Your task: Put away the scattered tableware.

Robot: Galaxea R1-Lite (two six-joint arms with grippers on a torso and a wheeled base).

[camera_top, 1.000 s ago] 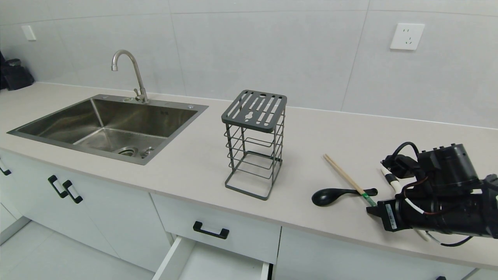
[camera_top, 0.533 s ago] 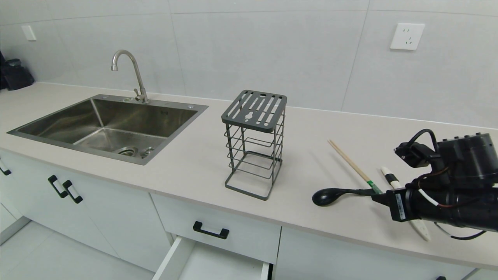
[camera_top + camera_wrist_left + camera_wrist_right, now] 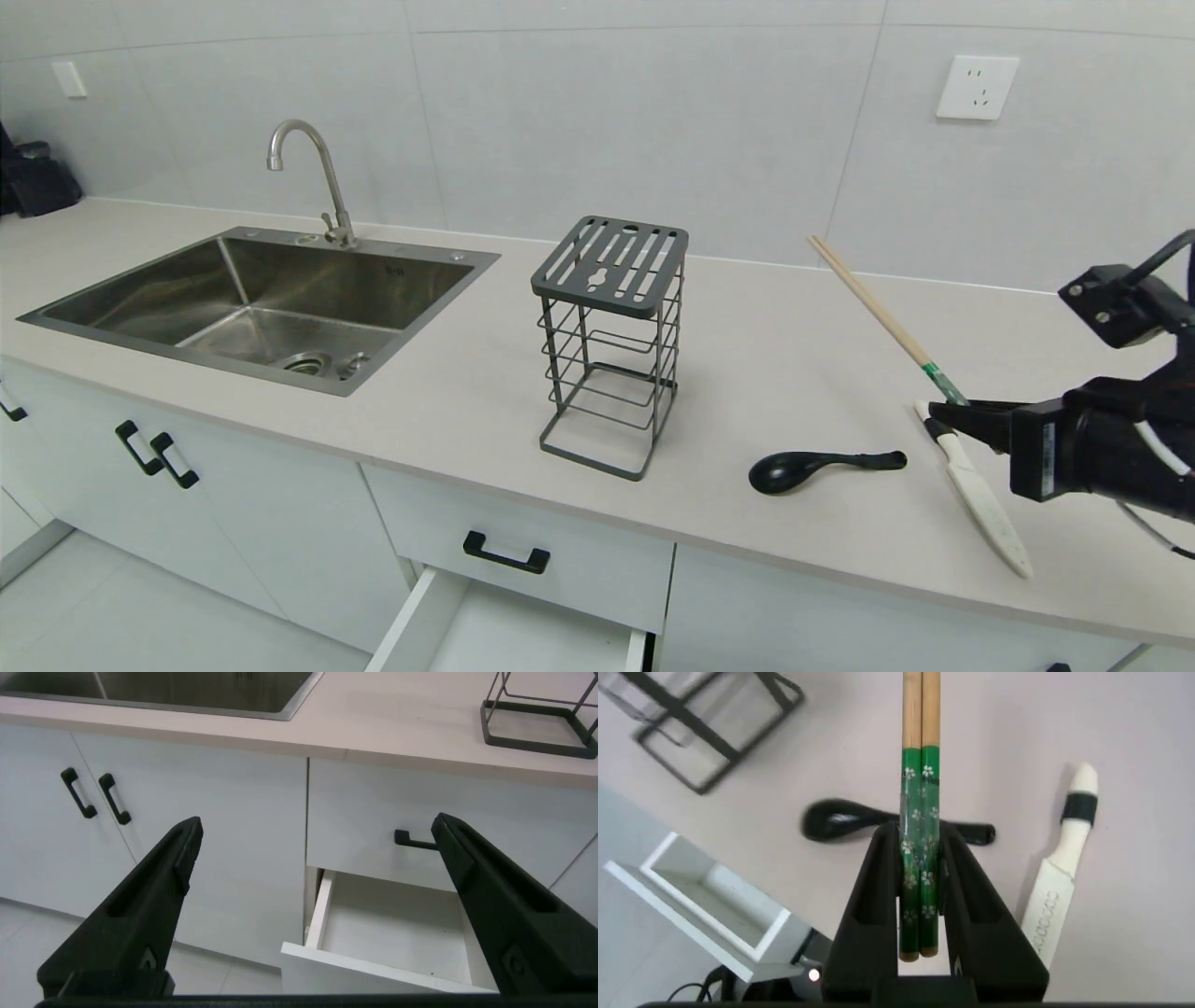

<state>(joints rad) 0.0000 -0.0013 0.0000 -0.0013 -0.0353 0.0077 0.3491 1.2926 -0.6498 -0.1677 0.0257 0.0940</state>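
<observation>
The chopsticks (image 3: 878,308) (image 3: 921,765) are pinched as a pair, side by side, in the right claw (image 3: 943,411) (image 3: 920,849), clear of the counter (image 3: 467,392). Their green patterned ends sit between the fingers. In the head view the bare wooden tips slant up, towards the back wall and to the robot's left.

A dark wire rack (image 3: 607,345) (image 3: 701,719) with a slotted top stands upright mid-counter. To its left is a steel sink (image 3: 252,299). Under the counter a white drawer (image 3: 504,635) (image 3: 392,933) (image 3: 701,905) is pulled open.

A black spoon (image 3: 812,467) (image 3: 850,821) lies flat on the counter to the right of the rack, with its bowl towards the rack. A white knife (image 3: 976,490) (image 3: 1060,887) lies farther right, with its tip towards the counter's front edge.

The right arm comes in from the right, low over the counter's front right part, with its claw pointing left above the knife's handle end. The left claw (image 3: 315,831) hangs in front of the cabinets above counter height, with its fingers spread wide, facing the open drawer.
</observation>
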